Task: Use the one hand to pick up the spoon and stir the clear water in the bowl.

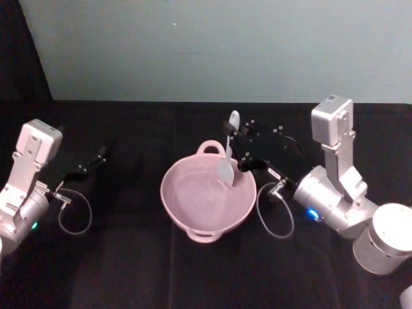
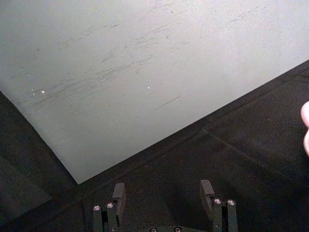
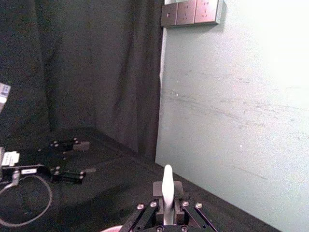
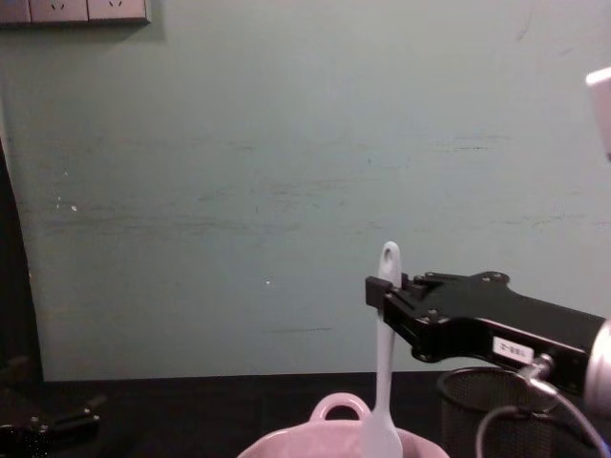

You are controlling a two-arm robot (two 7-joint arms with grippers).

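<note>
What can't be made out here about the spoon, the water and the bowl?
Bowl: head view, interior reads plain pink; whether it holds water is unclear.
Spoon tip: chest view, cut off by bottom edge; dipped or not, cannot tell.
Mesh cup: chest view, partly behind the right gripper and its cable.

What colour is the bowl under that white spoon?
The bowl is plain pale pink; the head view shows it best.
</note>
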